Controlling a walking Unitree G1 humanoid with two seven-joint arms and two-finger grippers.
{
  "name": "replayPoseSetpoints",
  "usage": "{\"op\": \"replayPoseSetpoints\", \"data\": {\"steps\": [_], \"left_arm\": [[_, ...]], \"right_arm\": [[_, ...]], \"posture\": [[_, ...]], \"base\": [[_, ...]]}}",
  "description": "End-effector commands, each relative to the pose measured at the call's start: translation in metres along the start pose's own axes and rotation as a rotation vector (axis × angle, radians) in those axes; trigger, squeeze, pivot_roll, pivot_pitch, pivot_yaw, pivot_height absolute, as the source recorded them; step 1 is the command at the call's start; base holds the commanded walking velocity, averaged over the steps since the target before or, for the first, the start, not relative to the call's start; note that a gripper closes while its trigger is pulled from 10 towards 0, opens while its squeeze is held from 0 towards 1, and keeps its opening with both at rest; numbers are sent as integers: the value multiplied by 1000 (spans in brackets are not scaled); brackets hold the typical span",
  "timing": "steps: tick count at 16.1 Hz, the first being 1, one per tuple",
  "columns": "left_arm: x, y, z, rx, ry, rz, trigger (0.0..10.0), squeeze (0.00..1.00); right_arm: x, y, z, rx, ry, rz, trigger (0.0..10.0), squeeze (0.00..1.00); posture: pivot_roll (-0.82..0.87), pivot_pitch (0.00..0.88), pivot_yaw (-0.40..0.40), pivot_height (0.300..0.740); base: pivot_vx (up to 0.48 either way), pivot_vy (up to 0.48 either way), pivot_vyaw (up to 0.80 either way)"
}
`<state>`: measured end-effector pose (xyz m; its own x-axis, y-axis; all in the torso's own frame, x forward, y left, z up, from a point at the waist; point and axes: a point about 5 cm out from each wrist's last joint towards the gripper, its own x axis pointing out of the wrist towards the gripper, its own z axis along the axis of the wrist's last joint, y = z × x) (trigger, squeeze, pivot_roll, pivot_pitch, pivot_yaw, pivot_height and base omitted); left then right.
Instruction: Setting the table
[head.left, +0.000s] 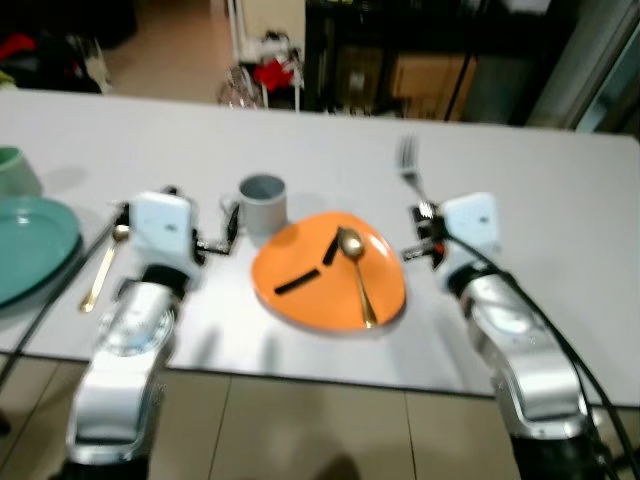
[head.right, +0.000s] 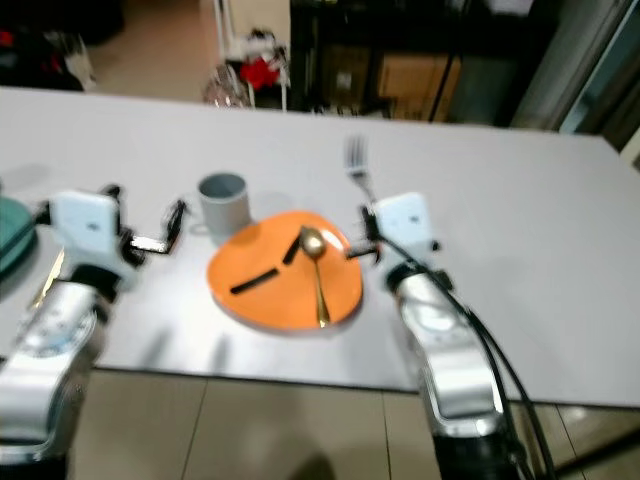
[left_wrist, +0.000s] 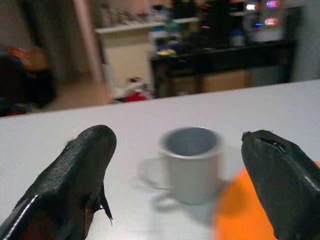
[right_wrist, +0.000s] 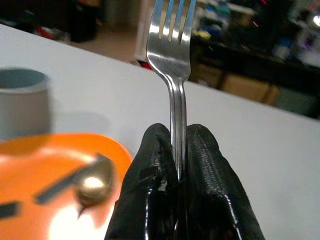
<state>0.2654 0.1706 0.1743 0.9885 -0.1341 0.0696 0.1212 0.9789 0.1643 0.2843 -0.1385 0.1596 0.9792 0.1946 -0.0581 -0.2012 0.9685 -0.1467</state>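
Take the orange plate (head.left: 318, 290) as your landmark; it lies on the white table (head.left: 540, 200) near its front edge. Your right gripper (right_wrist: 179, 150) is just to the right of the plate, its two fingers pressed together on the handle of a silver fork (right_wrist: 172, 45), whose tines point up and away from you. Your left gripper (left_wrist: 185, 165) hovers to the left of the plate with fingers spread wide, aimed at the grey mug (head.left: 263, 203) standing just behind the plate's left rim. A gold spoon (head.left: 355, 270) lies on the plate. Further left of the plate lie another gold spoon (head.left: 103, 265) and a teal plate (head.left: 30, 245).
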Motion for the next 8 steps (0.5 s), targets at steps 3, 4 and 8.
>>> {"op": "replayPoseSetpoints", "data": {"steps": [3, 4, 8], "left_arm": [[1, 6, 1, 15, -3, 0, 10000, 0], [1, 7, 1, 20, 0, -3, 10000, 0], [3, 6, 1, 34, 6, -32, 10000, 0]], "right_arm": [[1, 6, 2, 24, -7, 20, 10000, 0], [0, 7, 1, 27, -8, 19, 10000, 0], [-5, 6, -4, 45, 3, 0, 10000, 0]], "posture": [[54, 0, -7, 740], [52, 0, 2, 740], [52, 0, 16, 740]], "base": [[0, 480, -785], [0, 480, -788], [0, 480, -788]]}}
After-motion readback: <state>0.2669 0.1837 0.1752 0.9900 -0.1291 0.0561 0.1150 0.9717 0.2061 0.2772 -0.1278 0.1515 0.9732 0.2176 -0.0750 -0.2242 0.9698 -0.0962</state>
